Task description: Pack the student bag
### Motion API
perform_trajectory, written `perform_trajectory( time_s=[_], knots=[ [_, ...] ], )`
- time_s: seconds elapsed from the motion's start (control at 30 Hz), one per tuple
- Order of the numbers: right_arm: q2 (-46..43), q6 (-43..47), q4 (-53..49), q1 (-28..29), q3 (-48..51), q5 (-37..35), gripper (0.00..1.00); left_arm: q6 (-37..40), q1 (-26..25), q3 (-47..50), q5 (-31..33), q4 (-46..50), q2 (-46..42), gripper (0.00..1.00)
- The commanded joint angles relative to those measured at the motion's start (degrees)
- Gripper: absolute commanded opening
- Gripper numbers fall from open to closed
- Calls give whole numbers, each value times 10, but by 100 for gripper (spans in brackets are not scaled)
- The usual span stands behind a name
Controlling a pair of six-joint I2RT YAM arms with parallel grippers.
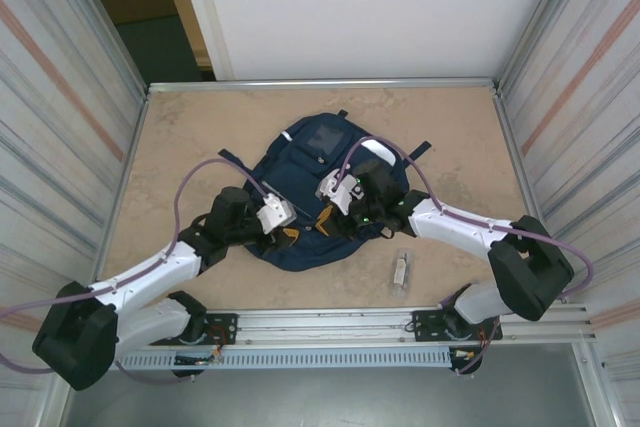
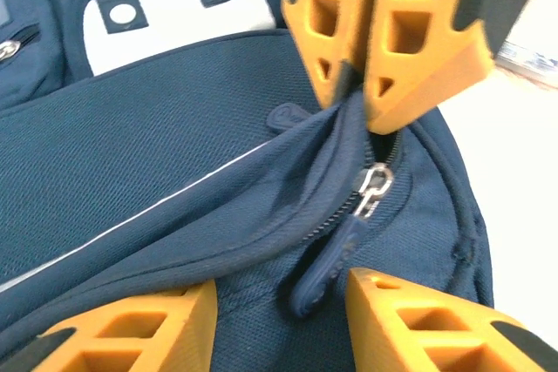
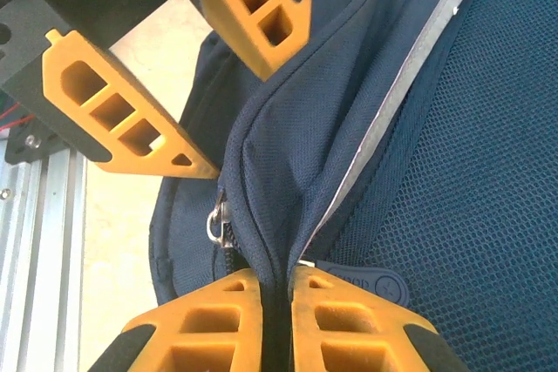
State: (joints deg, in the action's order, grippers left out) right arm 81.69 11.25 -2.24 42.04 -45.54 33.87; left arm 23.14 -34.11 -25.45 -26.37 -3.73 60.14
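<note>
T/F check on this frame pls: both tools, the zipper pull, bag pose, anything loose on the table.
1. The right tool is shut on the student bag fabric beside the zipper. True.
2. The left tool is clamped on the zipper pull. False: it is open, and the pull lies ungripped between its fingers.
3. The bag stands upright. False: it lies flat on the table.
4. A small clear packet lies on the table to the right of the bag. True.
</note>
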Motion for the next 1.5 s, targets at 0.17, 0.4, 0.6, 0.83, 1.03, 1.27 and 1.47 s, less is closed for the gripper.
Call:
perform_trajectory(
  time_s=[0.17, 0.4, 0.6, 0.83, 1.03, 1.27, 1.47],
  knots=[
    [-31, -3, 29, 13, -4, 25, 0, 86, -22, 14, -82, -67, -12, 18],
    [-36, -16, 34, 9, 0, 10, 0, 74, -42, 23, -61, -92, -5, 20],
    [-44, -21, 32, 12, 2, 5, 0, 47, -57, 12, 12, -97, 21, 26],
    [-54, -15, 20, 12, 7, -28, 0, -31, -56, 12, 120, -101, 25, 2],
    [-62, 91, -93, 14, -11, -137, 0, -96, -31, 48, 157, -103, -54, 0],
    [-63, 138, -105, -9, -5, -170, 0, -217, 80, 100, 158, -160, -82, 0],
    [-68, 127, -86, -43, -4, -140, 5, -205, 98, 66, 77, -139, -23, 0]
  ],
)
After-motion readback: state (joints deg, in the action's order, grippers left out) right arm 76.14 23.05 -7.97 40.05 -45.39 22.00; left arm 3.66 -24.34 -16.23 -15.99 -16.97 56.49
